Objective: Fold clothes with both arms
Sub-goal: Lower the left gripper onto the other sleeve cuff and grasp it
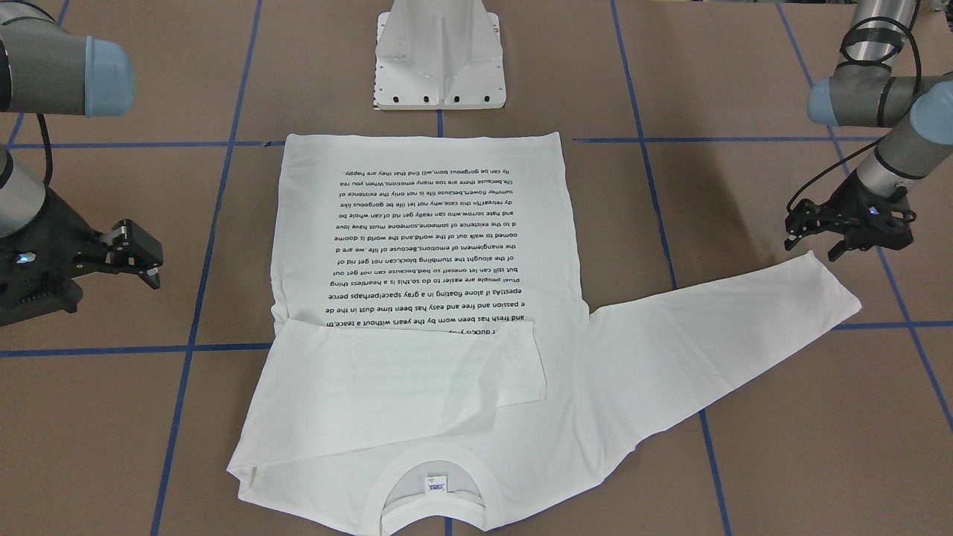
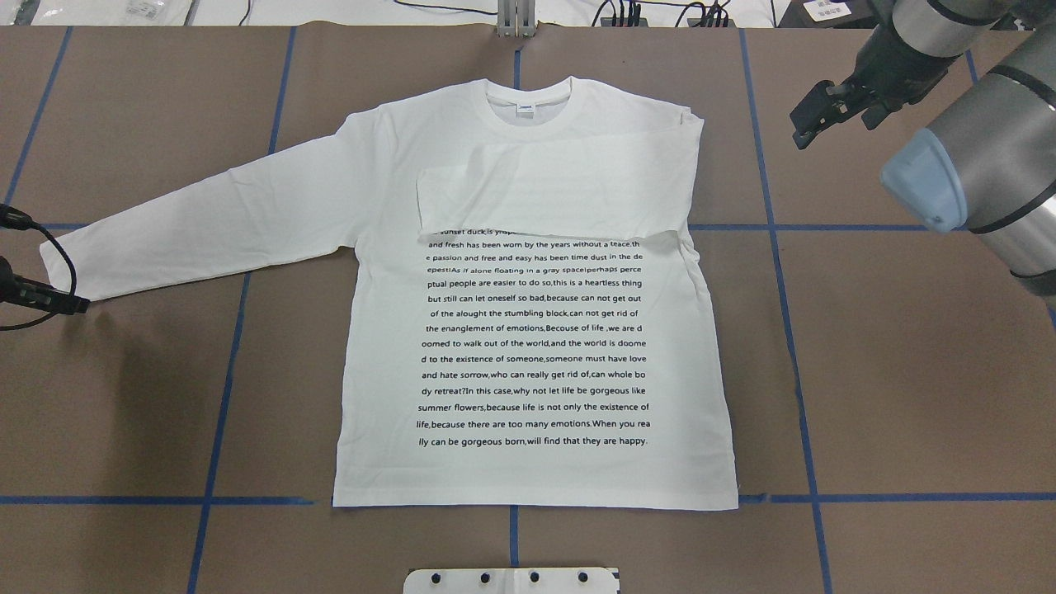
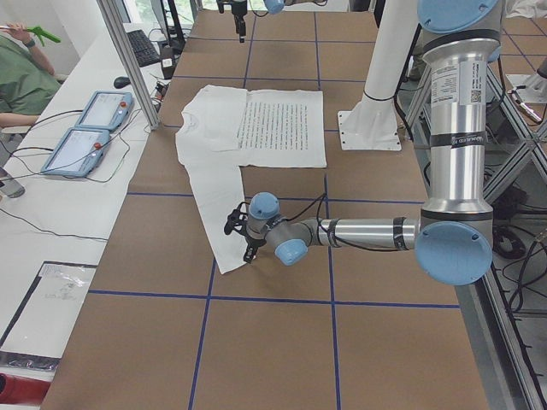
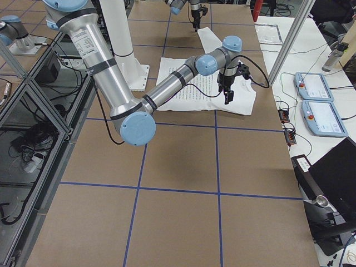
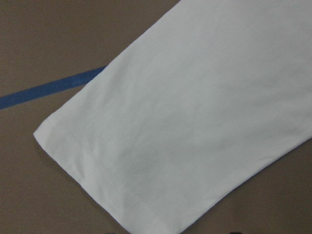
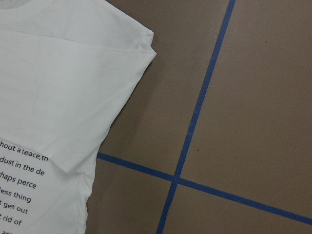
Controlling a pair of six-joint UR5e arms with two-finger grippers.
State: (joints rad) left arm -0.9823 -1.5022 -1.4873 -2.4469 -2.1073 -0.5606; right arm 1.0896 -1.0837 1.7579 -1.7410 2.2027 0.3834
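Table [image 2: 907, 371]: brown top with a blue tape grid; the white pedestal [image 1: 439, 59] stands just past the hem.
T-shirt [image 2: 536, 346]: lies flat at mid-table, print side up, with its collar [image 2: 528, 103] on the far side from me. I judge it light, limp and likely to drag or wrinkle if I pull it along the surface.
Outstretched sleeve [image 2: 206, 223]: runs out flat toward my left arm and is not yet folded.
Folded sleeve [image 2: 544, 194]: already laid across the chest, covering the top line of print.
Left gripper [image 1: 811, 248]: jaws apart and empty, hovering just above the outstretched sleeve's end.
Right gripper [image 1: 156, 269]: jaws apart and empty, off the cloth and beside the folded shoulder.
Cuff [image 5: 92, 161]: this is where I would take hold, pinching the stitched edge because it is the firmest part, then lifting before carrying it across.
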